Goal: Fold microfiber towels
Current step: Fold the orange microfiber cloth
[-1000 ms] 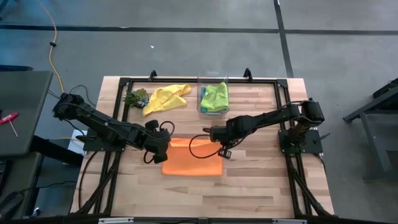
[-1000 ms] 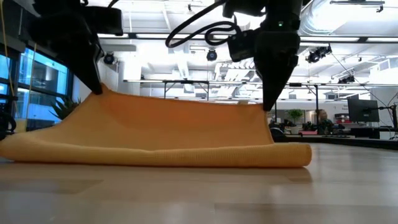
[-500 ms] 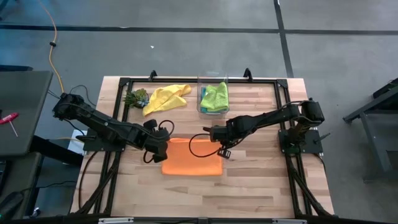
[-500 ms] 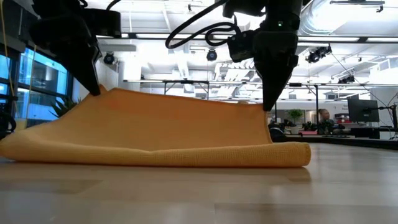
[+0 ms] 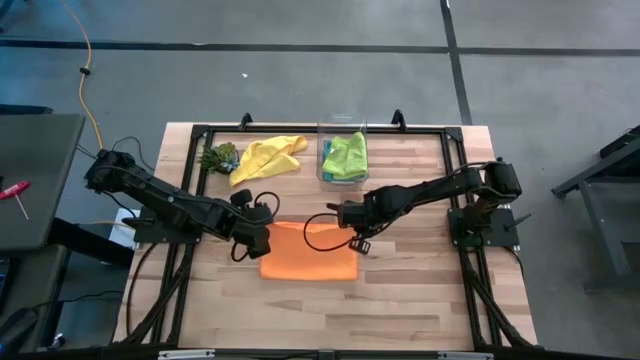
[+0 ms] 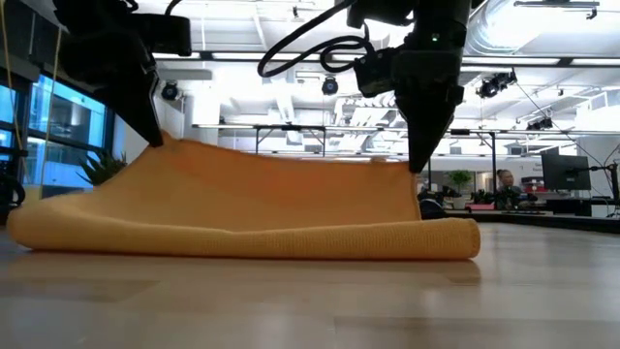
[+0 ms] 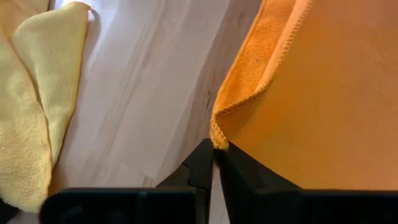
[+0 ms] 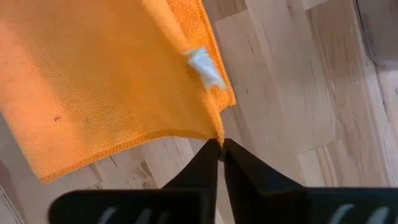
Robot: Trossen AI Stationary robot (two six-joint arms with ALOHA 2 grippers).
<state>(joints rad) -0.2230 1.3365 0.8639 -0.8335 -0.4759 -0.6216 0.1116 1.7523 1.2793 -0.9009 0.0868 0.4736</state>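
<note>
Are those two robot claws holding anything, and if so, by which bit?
Yes: the orange microfiber towel. The left gripper pinches one corner, the right gripper another, lifting that edge.

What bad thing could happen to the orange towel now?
Each hand pinches only the very tip of a corner of the orange towel: the left hand and the right hand. A corner could slip out and spoil the fold. If one hand lags behind, the towel could also end up folded crooked.
</note>
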